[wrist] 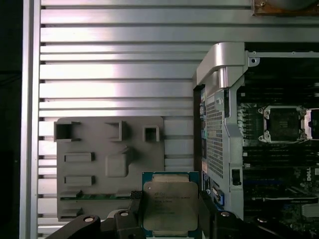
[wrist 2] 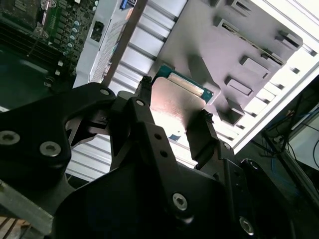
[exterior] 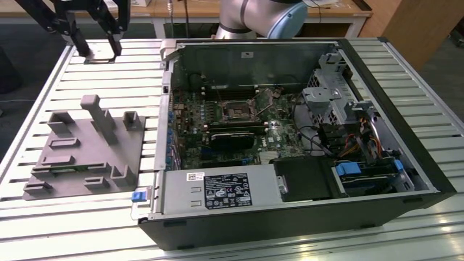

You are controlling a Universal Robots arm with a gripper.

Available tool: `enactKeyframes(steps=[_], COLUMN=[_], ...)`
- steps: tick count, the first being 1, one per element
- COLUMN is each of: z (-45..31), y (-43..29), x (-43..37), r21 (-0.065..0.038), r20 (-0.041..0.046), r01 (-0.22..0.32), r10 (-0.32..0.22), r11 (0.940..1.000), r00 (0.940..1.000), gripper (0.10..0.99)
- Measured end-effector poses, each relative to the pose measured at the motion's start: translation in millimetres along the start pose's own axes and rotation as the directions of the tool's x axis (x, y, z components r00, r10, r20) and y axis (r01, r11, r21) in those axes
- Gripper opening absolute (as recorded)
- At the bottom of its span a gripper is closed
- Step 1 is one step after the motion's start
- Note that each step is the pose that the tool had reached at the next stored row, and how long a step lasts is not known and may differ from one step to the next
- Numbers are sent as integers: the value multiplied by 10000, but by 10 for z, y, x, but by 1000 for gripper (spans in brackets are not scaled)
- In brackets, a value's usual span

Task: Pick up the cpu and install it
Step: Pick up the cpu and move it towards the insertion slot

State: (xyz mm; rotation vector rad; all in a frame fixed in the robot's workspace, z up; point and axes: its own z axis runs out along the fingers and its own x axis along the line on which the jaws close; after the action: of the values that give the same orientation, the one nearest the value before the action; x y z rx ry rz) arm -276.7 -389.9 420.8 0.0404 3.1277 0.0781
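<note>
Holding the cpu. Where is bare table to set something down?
In the exterior view, bare table slats lie beyond the grey tray, toward the far edge; another strip runs before the tray at the near edge. The gap between tray and computer case is narrow, and the case's inside is crowded. The gripper holds the cpu.

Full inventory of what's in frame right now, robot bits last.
cpu: 1, silver top with green edge, between the gripper's fingers
tray: 1, grey, on the table, at the exterior view's left of the case
computer case: 1, black, side open, on the table
socket: 1, dark with metal frame, on the board inside the case
table: 1, silver slats
arm: 1, grey, behind the case
gripper: 1, black, shut on the cpu
</note>
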Motion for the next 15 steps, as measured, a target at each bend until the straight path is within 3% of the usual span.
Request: enactKeyframes(steps=[15], z=[4], y=[18], x=[-223], r21=[0], r20=[0], r01=[0], r10=[0], r11=[10000], r00=[10000], gripper=[533])
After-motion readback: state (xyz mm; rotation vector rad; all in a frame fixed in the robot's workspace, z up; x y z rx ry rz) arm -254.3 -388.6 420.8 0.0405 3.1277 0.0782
